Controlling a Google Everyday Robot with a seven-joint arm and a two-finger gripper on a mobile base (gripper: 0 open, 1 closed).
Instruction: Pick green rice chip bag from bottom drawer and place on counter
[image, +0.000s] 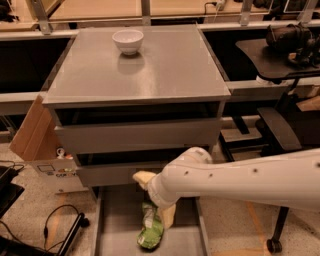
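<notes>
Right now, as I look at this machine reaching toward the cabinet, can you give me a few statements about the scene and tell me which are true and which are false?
1. The green bag lies in the pulled-out bottom drawer. True.
2. The white bowl sits in the bottom drawer. False: it stands on the counter, near the back.
3. The end effector hangs over the bottom drawer, close above the bag. True.
4. The end effector is clamped on the bag. False: its fingers are spread open and the bag lies on the drawer floor.
5. All three drawers are pulled out. False: only the bottom one is; the two above are pushed in.
</notes>
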